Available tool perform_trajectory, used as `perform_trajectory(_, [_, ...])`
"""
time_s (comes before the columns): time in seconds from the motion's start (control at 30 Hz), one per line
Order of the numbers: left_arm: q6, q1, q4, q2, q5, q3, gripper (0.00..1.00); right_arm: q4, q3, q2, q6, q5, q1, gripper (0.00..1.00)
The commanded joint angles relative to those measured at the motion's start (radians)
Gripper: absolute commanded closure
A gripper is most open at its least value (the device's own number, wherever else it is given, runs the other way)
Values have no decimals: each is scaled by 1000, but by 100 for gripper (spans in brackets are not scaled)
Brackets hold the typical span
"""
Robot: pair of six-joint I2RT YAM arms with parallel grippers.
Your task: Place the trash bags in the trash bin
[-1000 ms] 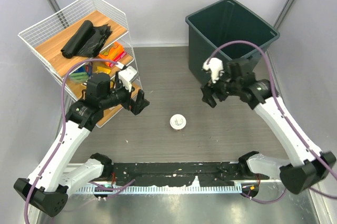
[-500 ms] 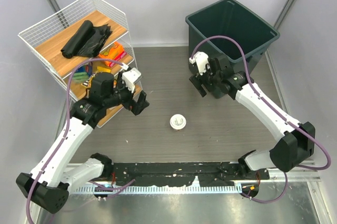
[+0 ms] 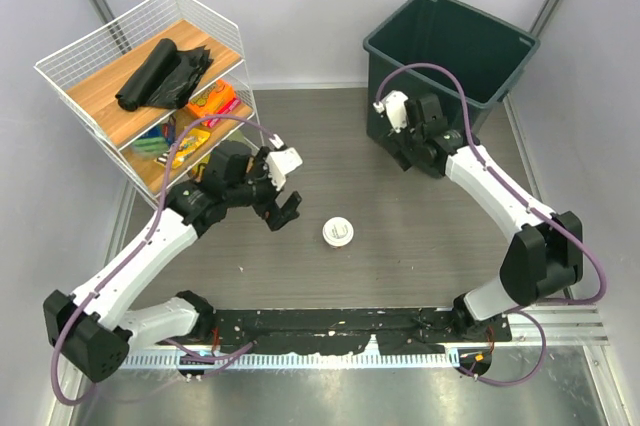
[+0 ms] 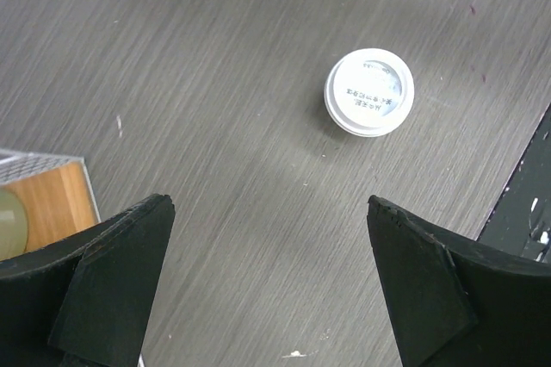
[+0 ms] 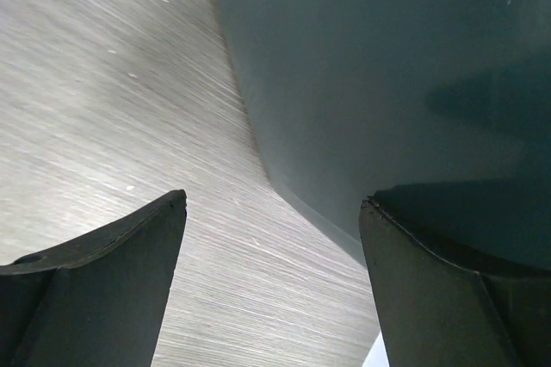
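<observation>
The trash bags (image 3: 163,74) lie as a black crinkled bundle on the top shelf of the white wire rack at the back left. The dark grey-green trash bin (image 3: 450,46) stands at the back right. My right gripper (image 3: 398,149) is open low against the bin's front left wall; in its wrist view the gripper (image 5: 274,199) holds nothing, and the bin wall (image 5: 387,65) fills the right side, close to the right finger. My left gripper (image 3: 283,213) hangs open over the table right of the rack, and the wrist view shows the gripper (image 4: 268,203) empty above bare table.
A small white round lid (image 3: 340,231) lies mid-table, just right of my left gripper and ahead of it in the wrist view (image 4: 368,91). The wire rack (image 3: 100,46) holds colourful snack packets (image 3: 212,101) on its lower shelves. A black rail runs along the near edge.
My right gripper swung toward the bin's front left wall, and the bin shifted a little right and turned. My left gripper moved right, away from the rack toward the white lid.
</observation>
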State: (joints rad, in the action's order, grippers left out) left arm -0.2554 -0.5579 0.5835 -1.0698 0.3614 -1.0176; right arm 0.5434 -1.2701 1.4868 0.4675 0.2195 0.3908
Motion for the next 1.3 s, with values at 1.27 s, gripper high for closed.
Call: perform_trajectory(1.27, [-234, -53, 134, 153, -188, 188, 0, 150, 44, 81, -35, -393, 473, 6])
